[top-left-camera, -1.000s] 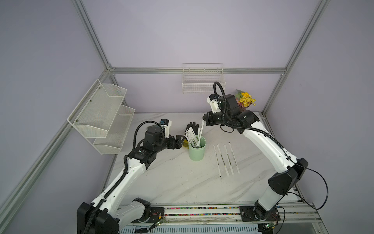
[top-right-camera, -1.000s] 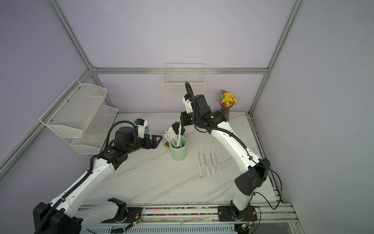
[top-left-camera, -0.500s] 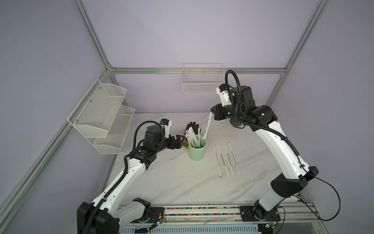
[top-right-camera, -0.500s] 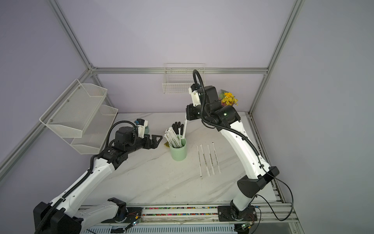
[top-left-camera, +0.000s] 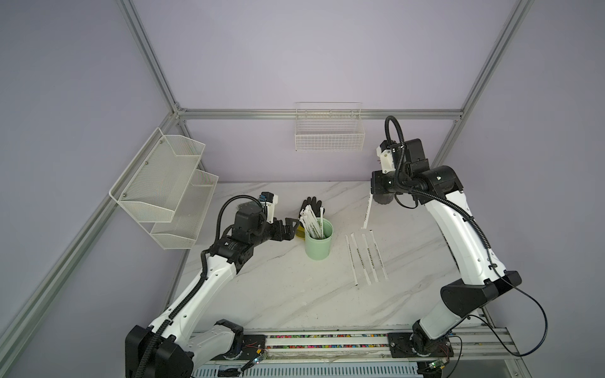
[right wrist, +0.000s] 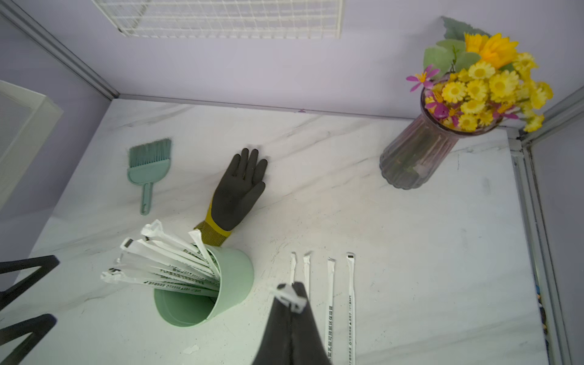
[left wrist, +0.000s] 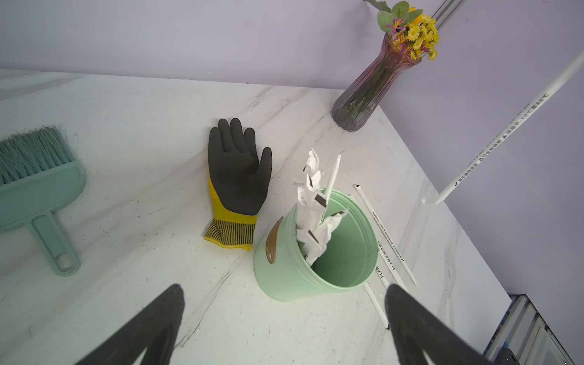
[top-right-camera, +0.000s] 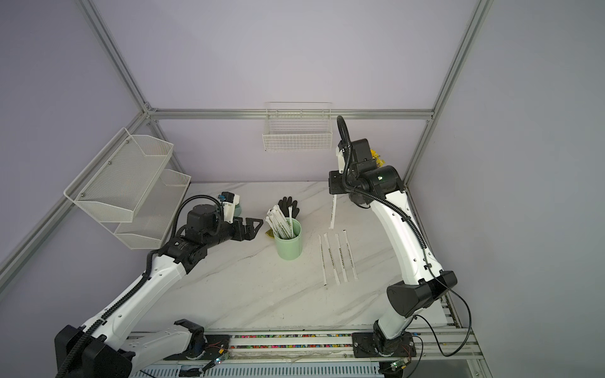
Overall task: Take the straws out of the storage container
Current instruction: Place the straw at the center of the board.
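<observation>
Holding one straw [top-left-camera: 367,211] clamped tight, right tool [right wrist: 295,289] should lay it flat beside the row [top-left-camera: 370,258], toward the bench's [top-left-camera: 294,301] right edge; left tool [top-left-camera: 291,227] sits wide open, empty, by cup [top-left-camera: 318,245].

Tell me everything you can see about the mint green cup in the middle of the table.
The cup is a pale mint-green, smooth cylinder, plastic by its look, with a brown oval patch on its wall. It stands upright and open-topped on the marble table. A bundle of wrapped straws stands in it, leaning toward the left arm's side and sticking out above the rim. The open left gripper is beside it, not touching; a glove lies just behind.
</observation>
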